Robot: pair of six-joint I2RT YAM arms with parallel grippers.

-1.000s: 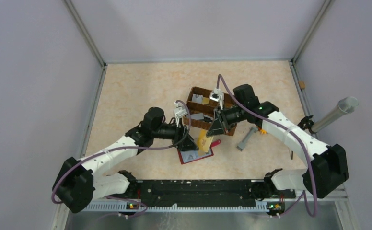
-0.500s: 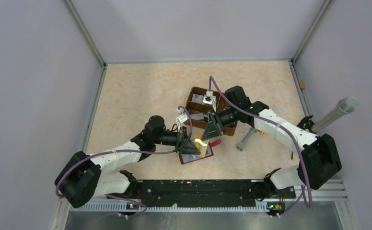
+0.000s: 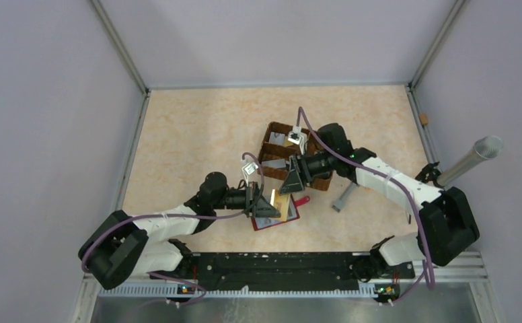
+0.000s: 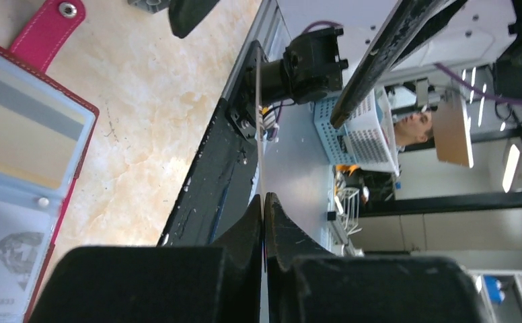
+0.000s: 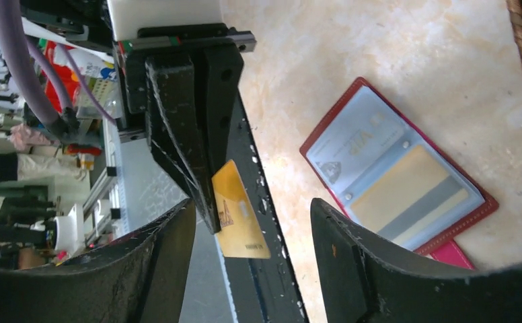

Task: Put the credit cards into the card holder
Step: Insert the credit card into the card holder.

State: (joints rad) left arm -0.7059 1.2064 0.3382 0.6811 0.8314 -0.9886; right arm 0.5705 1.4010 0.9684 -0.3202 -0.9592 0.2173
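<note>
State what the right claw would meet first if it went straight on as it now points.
Most likely the gold card pinched in the left claw: it sits framed by the open right claw, though depth is unclear.

The card holder [image 3: 275,221] lies open on the table [image 3: 198,134], with the basket [image 3: 276,125] near it at its 1 o'clock. The left gripper [image 4: 263,202], at the holder's 9 o'clock, pinches a card [image 5: 239,222] above it. The right gripper [image 3: 288,185] hangs at 12 o'clock, between holder and basket.
</note>
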